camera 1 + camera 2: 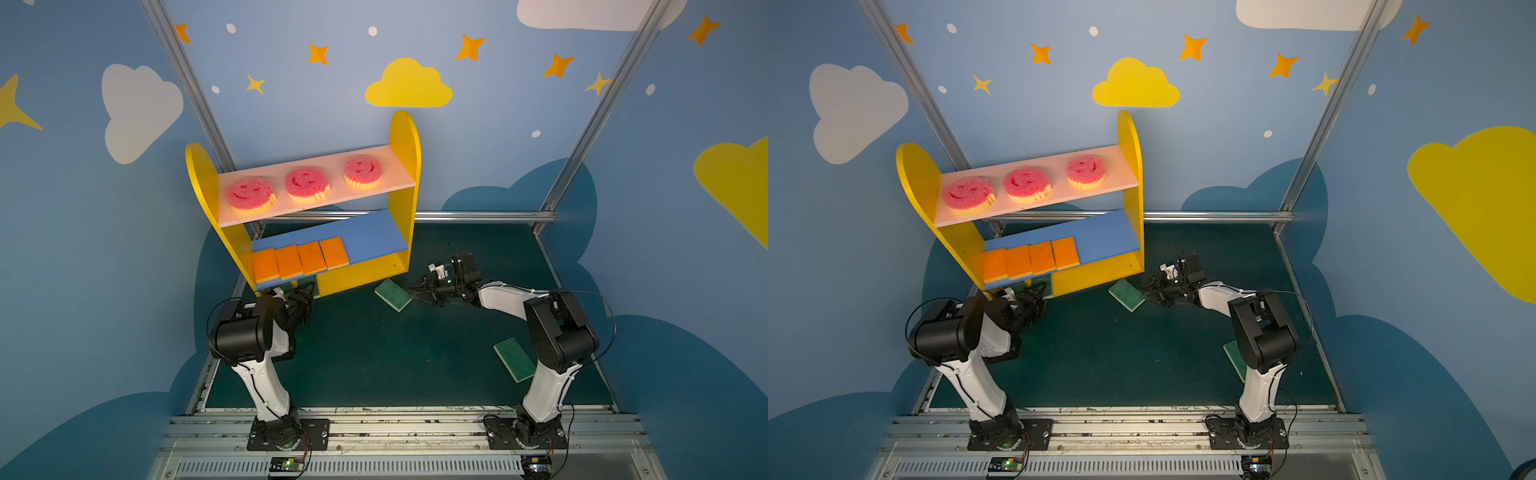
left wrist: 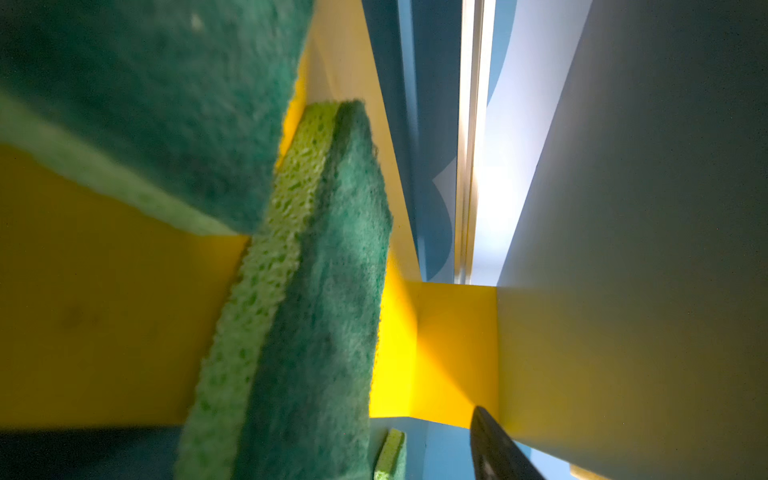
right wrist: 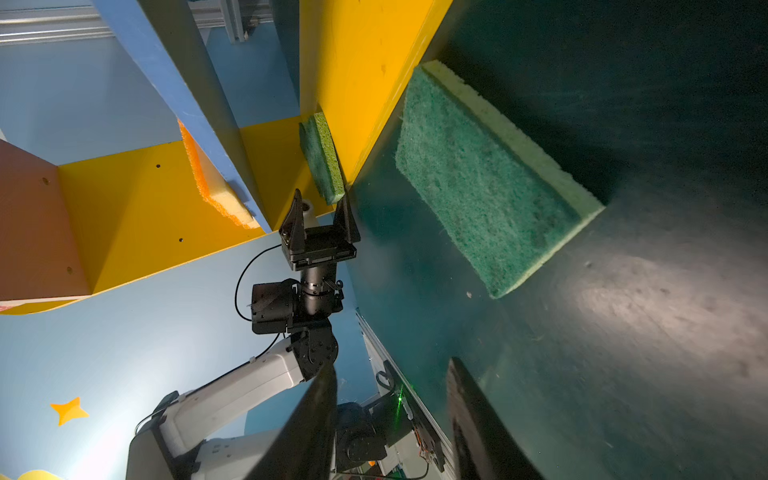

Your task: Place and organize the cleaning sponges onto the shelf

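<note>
My left arm (image 1: 257,332) crouches low by the shelf (image 1: 405,166), left gripper (image 3: 321,214) spread (nothing held); right arm (image 1: 507,297) stretches left, right gripper (image 1: 417,292) agape just beside a green sponge (image 1: 390,293).

open mat (image 1: 374,353) mid-table, right half of blue lower board (image 1: 374,237) free (orange sponges (image 1: 300,258) on the other half)

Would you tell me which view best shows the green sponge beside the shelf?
The right wrist view: the green sponge is large and unobstructed. Both top views show it small, by the right gripper. The left wrist view doesn't clearly show it.
</note>
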Robot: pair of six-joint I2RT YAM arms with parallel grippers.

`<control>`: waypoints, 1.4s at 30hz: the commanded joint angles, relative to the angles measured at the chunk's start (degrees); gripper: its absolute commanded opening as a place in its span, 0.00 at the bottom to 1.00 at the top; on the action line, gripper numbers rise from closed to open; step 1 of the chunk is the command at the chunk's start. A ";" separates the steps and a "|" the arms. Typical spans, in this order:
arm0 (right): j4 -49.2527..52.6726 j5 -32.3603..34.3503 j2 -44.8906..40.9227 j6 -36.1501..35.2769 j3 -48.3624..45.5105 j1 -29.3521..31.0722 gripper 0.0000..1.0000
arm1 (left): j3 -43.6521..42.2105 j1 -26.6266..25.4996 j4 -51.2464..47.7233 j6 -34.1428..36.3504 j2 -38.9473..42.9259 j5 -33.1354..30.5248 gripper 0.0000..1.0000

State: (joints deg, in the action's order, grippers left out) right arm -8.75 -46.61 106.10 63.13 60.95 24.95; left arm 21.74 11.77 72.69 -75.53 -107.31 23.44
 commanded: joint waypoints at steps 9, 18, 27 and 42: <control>0.34 -0.85 -1.40 -1.08 -1.01 0.34 0.46 | -3.15 -0.23 -31.17 11.66 22.40 -4.06 0.87; 1.27 -0.76 -3.79 -2.08 -2.45 0.28 0.45 | 1.56 0.24 -62.22 17.14 49.31 -11.54 0.64; -0.29 -1.55 -4.23 -1.65 -3.60 0.19 0.44 | 4.89 0.28 -67.30 16.42 49.26 -6.51 0.03; -1.62 -2.18 -2.97 -1.27 -4.70 -0.73 0.44 | 1.74 -3.13 -48.54 14.01 29.48 -9.70 0.03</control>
State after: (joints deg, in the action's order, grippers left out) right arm -9.43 -48.10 103.77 62.15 56.90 24.60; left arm 23.90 9.06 17.96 -60.45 -74.78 14.85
